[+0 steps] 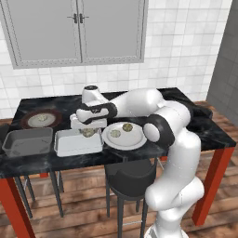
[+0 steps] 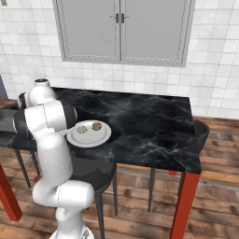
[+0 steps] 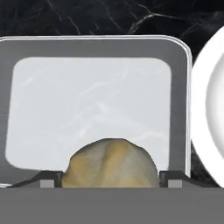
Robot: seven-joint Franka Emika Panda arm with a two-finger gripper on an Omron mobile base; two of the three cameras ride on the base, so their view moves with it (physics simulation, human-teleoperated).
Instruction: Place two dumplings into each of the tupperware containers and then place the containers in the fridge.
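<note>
My gripper (image 1: 88, 129) hangs over the far end of the lighter tupperware container (image 1: 79, 145), shut on a beige pleated dumpling (image 1: 88, 133). In the hand view that dumpling (image 3: 109, 162) fills the gap between the two fingertips of the gripper (image 3: 109, 179), above the container's pale floor (image 3: 87, 100). Two more dumplings (image 1: 115, 134) (image 1: 127, 127) lie on the white plate (image 1: 123, 141), just right of the container. The darker grey container (image 1: 28, 142) stands at the left end of the table. The fridge is out of view.
A brown-rimmed plate (image 1: 28, 114) with a dumpling (image 1: 42, 118) on it sits behind the dark container. The black marble table (image 2: 149, 121) has red legs. A dark stool (image 1: 130, 179) stands under its front edge. A grey double-door wall cabinet (image 1: 79, 32) hangs above.
</note>
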